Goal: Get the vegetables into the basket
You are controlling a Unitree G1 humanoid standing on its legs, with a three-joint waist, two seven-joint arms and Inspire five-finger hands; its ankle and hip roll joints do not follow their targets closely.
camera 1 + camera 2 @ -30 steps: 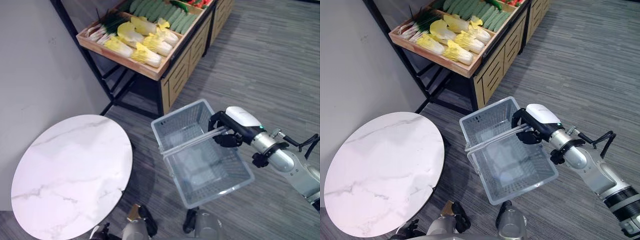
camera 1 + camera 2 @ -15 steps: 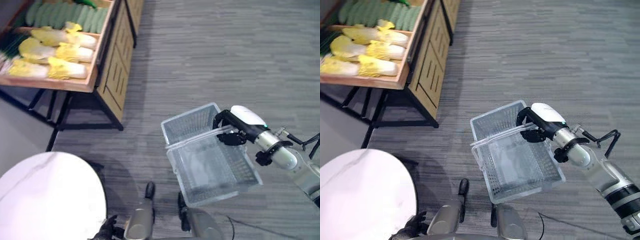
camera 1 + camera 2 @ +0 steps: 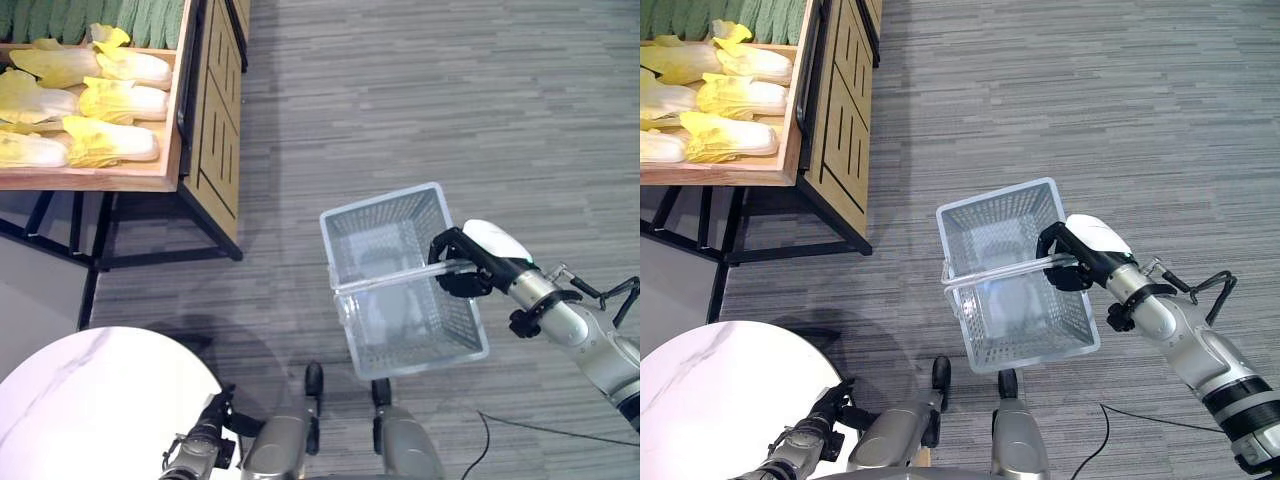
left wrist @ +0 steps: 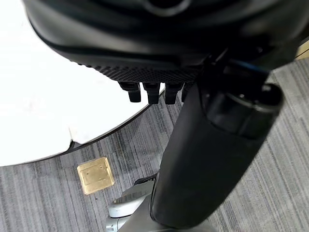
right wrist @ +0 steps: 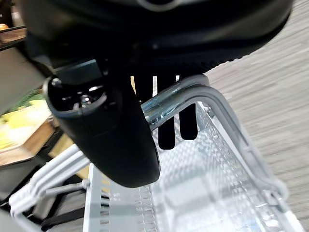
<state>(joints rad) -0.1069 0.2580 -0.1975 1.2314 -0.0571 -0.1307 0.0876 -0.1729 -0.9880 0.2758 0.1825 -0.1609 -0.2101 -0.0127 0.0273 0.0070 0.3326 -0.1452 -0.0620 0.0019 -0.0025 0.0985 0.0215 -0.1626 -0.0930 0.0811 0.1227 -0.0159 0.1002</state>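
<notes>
The empty basket [image 3: 400, 275], clasped at its handle by the right hand [image 3: 462, 268], has been carried away from the cabbages [image 3: 85, 105] at 10 o'clock, the left hand [image 3: 198, 448] relaxed.

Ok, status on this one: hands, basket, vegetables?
Right hand shut on basket handle. Left hand low by the round table, fingers relaxed. Basket empty; cabbages on the shelf.

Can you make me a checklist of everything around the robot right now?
Surface: grey striped floor; round white marble table at lower left.
Job's things: empty plastic basket hanging by its handles; napa cabbages in a wooden crate on the stand.
Clutter: nothing seen.
Robot hands: right robot hand curled round the basket handles; left robot hand low beside the table, fingers unclear.
Cables: leaving out.
Surroundings: wooden cabinet beside the crate.
</notes>
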